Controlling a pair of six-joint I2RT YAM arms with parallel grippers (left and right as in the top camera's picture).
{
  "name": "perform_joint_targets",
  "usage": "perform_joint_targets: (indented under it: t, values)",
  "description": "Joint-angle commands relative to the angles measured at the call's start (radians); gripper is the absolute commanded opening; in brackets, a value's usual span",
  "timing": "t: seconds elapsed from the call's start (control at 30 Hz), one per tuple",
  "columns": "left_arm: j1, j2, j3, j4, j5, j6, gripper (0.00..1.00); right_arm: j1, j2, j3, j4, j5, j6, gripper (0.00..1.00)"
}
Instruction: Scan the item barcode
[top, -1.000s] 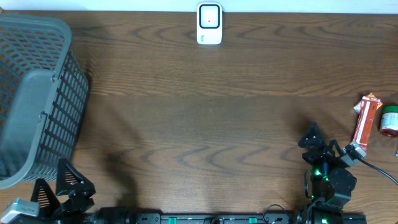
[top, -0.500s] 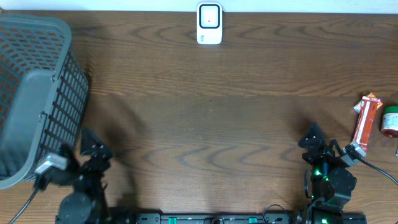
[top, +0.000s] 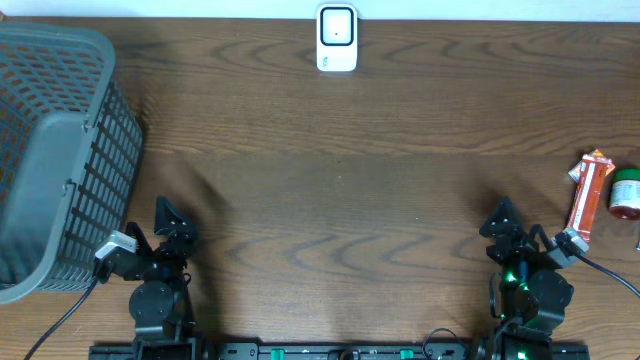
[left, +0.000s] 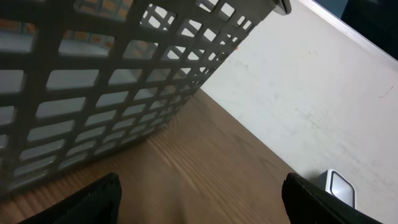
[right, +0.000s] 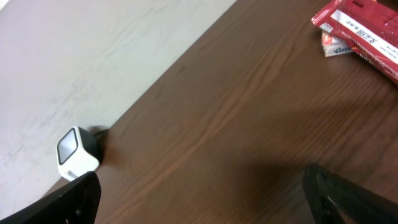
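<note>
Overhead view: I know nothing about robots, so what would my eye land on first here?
The big grey mesh basket at the left edge of the dark wooden table stands out first. Next comes the small white barcode scanner, alone at the middle of the far edge. Then there is the red snack packet lying at the right edge.

Shop checkout mock-up: scanner (top: 337, 38), basket (top: 105, 185), snack (top: 590, 195).

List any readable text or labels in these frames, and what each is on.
Nothing reads cleanly.
red packet: white print on its face, too blurred to read.
scanner: no text visible.
green and red container: label too small to read.
basket: no text.
</note>
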Motion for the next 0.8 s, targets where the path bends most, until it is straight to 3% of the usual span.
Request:
perform_joint_targets:
  t: [0.0,0.13,0.77]
  values:
    - [0.007,-0.009,-0.026,-0.023,-0.032,0.036,0.84,-0.007,0.001,-0.001,-0.004,0.002,-0.016,0.99]
    - [0.011,-0.009,-0.026,-0.023,-0.021,0.089,0.84,-0.007,0.001,-0.001,-0.004,0.002,-0.016,0.99]
    - [0.01,-0.006,-0.026,-0.022,-0.021,0.088,0.84,-0.005,0.001,-0.001,-0.004,0.002,-0.016,0.99]
